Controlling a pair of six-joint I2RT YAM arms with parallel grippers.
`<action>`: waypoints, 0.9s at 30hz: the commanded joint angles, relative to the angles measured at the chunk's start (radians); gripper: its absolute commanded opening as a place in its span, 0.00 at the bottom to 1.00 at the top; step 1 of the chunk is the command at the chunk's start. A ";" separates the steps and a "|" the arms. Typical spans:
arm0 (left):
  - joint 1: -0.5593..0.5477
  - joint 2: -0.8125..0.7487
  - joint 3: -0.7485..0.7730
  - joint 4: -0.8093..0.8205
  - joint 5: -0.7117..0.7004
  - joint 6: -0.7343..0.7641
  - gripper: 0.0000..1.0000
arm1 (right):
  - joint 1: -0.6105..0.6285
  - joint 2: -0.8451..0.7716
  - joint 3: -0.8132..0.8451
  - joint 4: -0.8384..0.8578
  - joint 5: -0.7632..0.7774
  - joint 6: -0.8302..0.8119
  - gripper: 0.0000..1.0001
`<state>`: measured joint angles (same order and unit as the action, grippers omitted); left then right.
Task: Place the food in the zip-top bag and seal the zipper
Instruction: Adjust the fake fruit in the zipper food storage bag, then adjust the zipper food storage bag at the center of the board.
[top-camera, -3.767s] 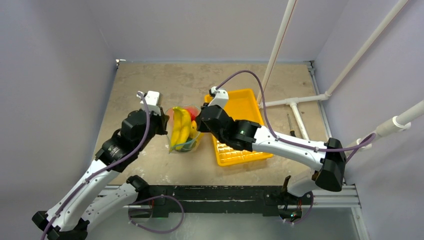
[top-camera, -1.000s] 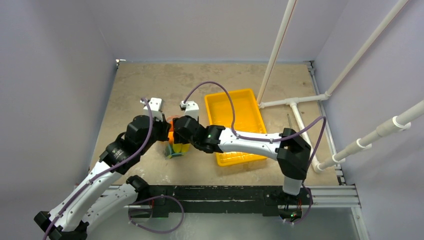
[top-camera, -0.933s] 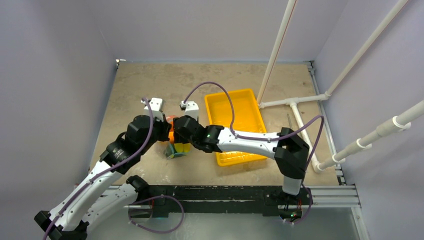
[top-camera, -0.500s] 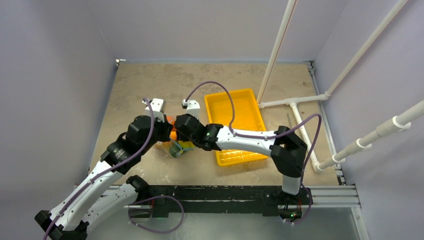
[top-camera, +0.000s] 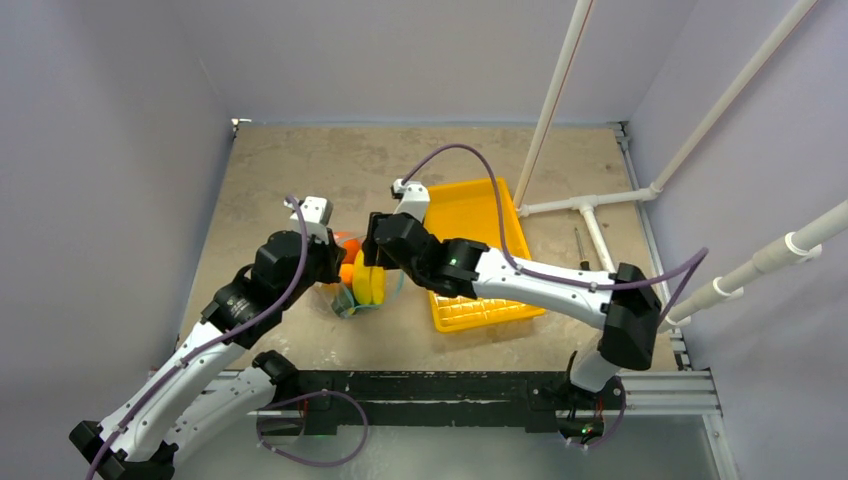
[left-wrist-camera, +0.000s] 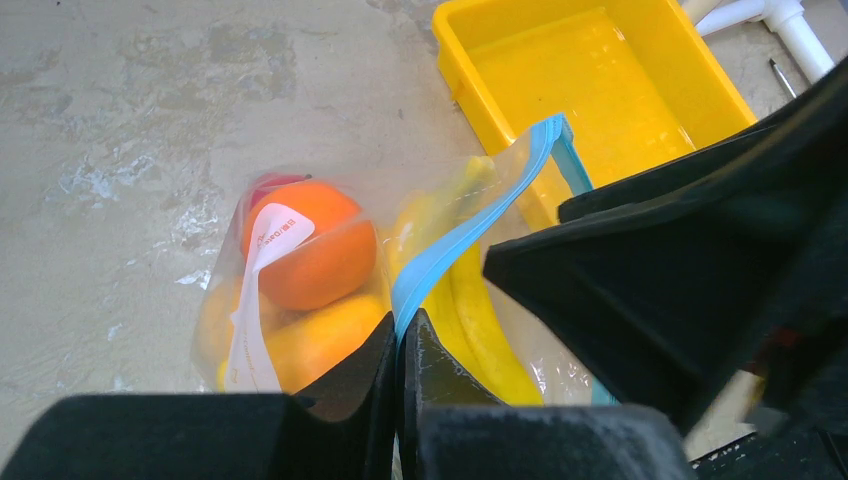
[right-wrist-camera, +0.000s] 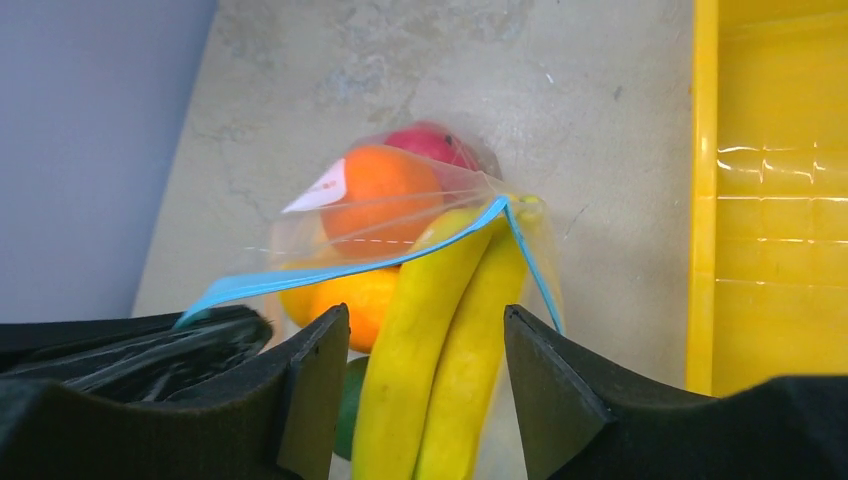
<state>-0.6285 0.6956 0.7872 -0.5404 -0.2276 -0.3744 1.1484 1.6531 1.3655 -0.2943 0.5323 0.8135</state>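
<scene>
The one zip-top bag (right-wrist-camera: 300, 235) rests on the table (right-wrist-camera: 500, 80) near the single yellow tray (right-wrist-camera: 760, 200). It holds two bananas (right-wrist-camera: 450, 330), two oranges (right-wrist-camera: 385, 195), one red fruit (right-wrist-camera: 430, 140) and a sliver of one green fruit (right-wrist-camera: 350, 400). The left gripper (left-wrist-camera: 400, 335) is pinched tight on the teal zipper (right-wrist-camera: 350, 265), while the right gripper (right-wrist-camera: 425, 320) hangs over the bag with its fingers spread wide, gripping nothing; the bananas show between them, inside the bag.

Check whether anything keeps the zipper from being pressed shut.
No: the bananas lie inside the bag, below the open zipper, with their ends reaching toward the open right gripper. They do not seem to block the seal. The left gripper pinches the zipper's end.
</scene>
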 joint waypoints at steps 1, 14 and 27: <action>0.006 -0.007 0.005 0.030 -0.004 0.002 0.00 | -0.004 -0.092 -0.014 -0.041 0.034 0.027 0.61; 0.006 -0.004 0.005 0.032 -0.004 0.002 0.00 | -0.004 -0.182 -0.163 -0.042 0.002 0.107 0.62; 0.006 0.001 0.001 0.036 0.008 0.002 0.00 | -0.004 -0.136 -0.197 0.129 -0.105 0.071 0.43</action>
<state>-0.6285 0.6975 0.7872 -0.5404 -0.2272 -0.3744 1.1465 1.5120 1.1530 -0.2607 0.4671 0.9012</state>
